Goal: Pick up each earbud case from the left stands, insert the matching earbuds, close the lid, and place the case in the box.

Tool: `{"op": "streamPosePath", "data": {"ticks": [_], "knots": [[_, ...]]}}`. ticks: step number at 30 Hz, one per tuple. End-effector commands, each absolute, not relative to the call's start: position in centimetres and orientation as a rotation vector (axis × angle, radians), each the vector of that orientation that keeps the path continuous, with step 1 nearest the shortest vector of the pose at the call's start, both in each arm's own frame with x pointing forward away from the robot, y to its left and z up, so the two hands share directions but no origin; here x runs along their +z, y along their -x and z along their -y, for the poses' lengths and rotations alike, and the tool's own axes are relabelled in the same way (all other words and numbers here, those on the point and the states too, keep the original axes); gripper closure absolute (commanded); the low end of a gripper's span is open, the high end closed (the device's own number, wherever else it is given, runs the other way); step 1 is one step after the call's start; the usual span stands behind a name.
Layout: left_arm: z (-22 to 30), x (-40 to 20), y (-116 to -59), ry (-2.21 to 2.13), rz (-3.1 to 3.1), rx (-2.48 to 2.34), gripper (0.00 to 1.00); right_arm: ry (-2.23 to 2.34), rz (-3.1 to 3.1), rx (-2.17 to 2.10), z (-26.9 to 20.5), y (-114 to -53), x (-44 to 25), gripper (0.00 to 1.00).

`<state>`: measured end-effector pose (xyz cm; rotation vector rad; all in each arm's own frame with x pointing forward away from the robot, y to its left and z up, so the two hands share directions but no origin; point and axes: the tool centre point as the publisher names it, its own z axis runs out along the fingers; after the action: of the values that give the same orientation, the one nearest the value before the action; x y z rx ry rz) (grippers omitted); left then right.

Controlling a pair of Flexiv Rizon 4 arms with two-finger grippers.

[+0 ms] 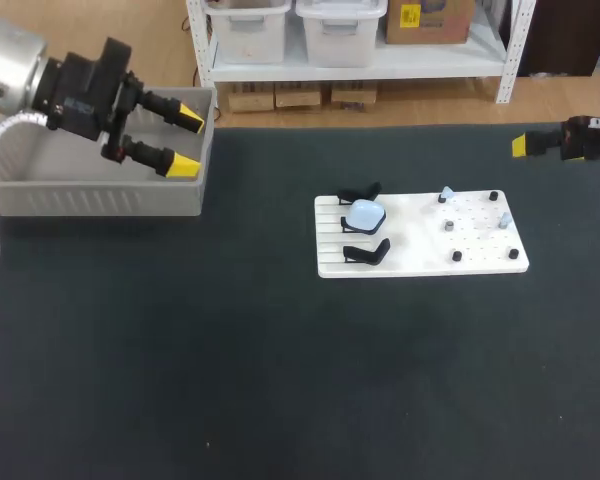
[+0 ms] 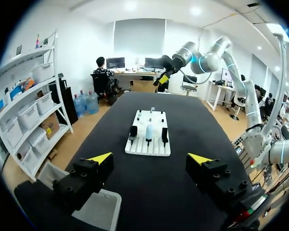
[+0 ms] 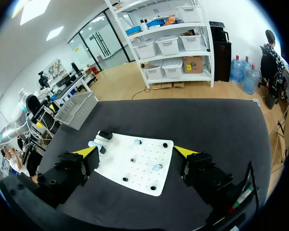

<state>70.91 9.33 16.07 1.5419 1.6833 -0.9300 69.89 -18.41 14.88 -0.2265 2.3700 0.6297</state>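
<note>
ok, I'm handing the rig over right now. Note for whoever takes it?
Left gripper: open, empty, over the grey box at the table's far left.
Right gripper: open, empty, at the table's far right, away from the white board.
Pale blue case: on the board's middle stand. The black stands on either side look empty.
Earbuds: on the board's peg side.
Done: nothing visible, and the box interior is partly hidden.
Left: pick up the case, insert earbuds, close lid, put it in the box.
</note>
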Motion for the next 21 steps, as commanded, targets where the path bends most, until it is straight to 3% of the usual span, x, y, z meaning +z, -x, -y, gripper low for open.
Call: {"op": "streamPosePath", "data": {"ticks": [1,21], "knots": [[-9.2,15.5,-71.2,-1.561,-1.673,-0.953,0.0,0.227,-2.37,0.63,18.4,-69.9,14.9,0.0],[-2.7,10.3,-71.9,-1.616,-1.586,-0.993,0.0,0.227,-2.37,0.63,18.4,-69.9,14.9,0.0]]}}
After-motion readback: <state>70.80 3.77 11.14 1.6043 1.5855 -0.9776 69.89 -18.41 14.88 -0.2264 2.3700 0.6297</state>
